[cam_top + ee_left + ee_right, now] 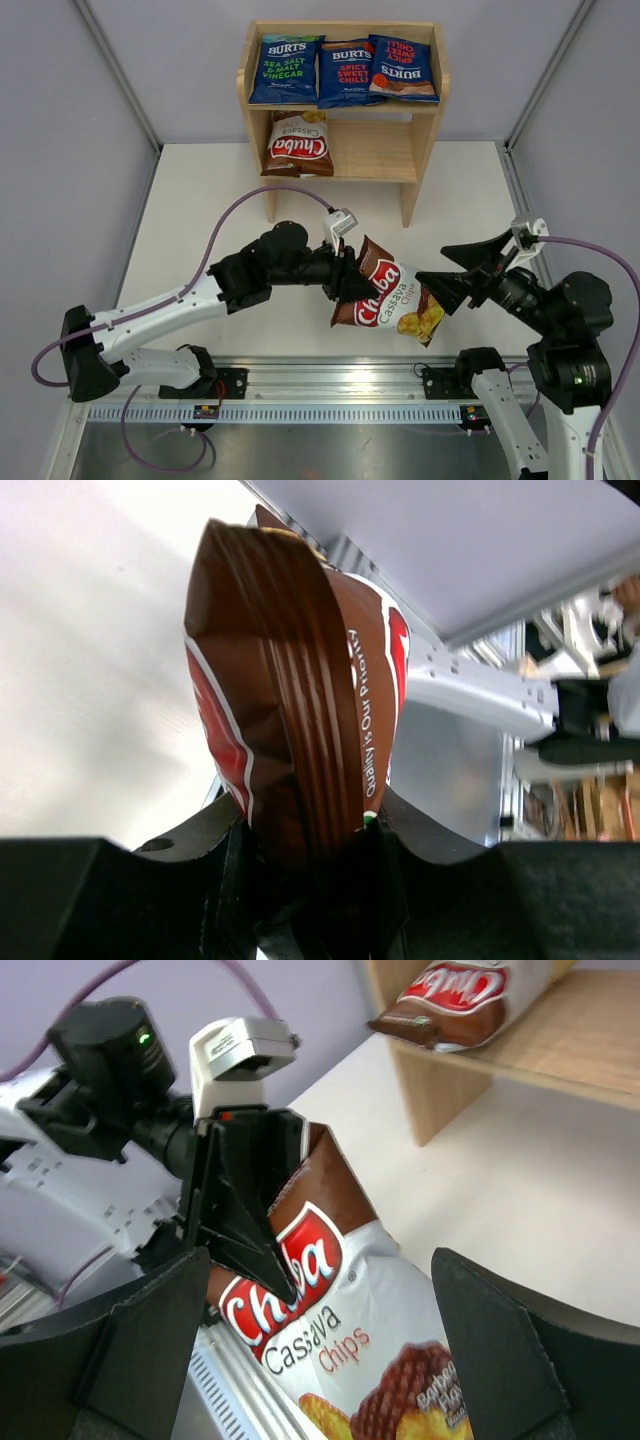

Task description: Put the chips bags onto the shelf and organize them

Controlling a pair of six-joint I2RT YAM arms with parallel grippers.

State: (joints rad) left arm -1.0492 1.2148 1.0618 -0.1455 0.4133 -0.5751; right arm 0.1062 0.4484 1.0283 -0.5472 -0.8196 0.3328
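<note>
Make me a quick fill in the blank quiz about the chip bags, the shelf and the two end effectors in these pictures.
1. The top tier of the shelf holds ____ blue BURTS bags.
2. One brown Chuba bag lies on the shelf's ____ tier.
3. The left end effector is shut on the second Chuba bag, while the right end effector stands ____.
Missing words: three; lower; open.
</note>
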